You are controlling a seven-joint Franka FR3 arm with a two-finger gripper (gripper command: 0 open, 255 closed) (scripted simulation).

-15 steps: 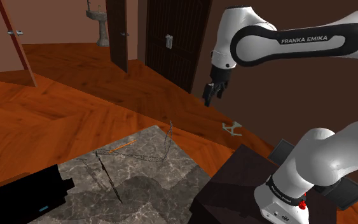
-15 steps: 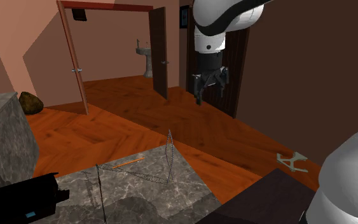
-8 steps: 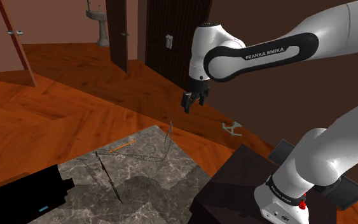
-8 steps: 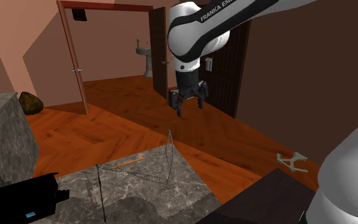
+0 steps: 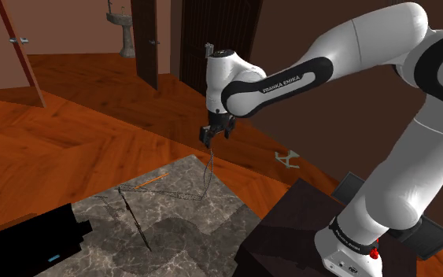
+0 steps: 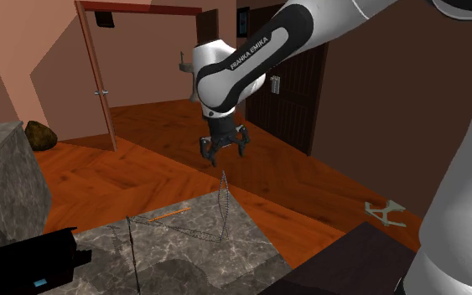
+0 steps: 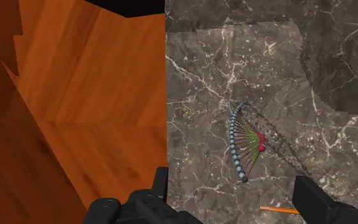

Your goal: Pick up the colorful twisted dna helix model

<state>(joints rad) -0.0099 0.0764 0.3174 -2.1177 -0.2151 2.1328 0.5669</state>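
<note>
Status: approach only, nothing grasped; descend, close and lift are all left, by my read. Herringbone wood floor (image 5: pixel 70 134), glossy orange-brown. Grey marble tabletop (image 5: pixel 188 224), white-veined, flat, square-edged. White Franka arm (image 5: pixel 306 67) reaches over it with the black gripper (image 5: pixel 208 135) pointing down, fingers spread and empty, hanging at 12 o'clock just above the top of the dna helix model (image 5: pixel 208 175), clear of it. The helix is on the tabletop near its 1 o'clock corner in the shoulder view. From outside it reads as a thin wiry upright arc (image 6: pixel 223 205). From the wrist camera it's a curved chain of grey-blue beads with green and red rungs and a few clustered red beads (image 7: pixel 241 143), just ahead of the open gripper (image 7: pixel 234 191). It looks thin and springy, so a narrow target. Thin orange stick (image 5: pixel 153 181) lies flat at the helix's 9 o'clock, apart from it.
</note>
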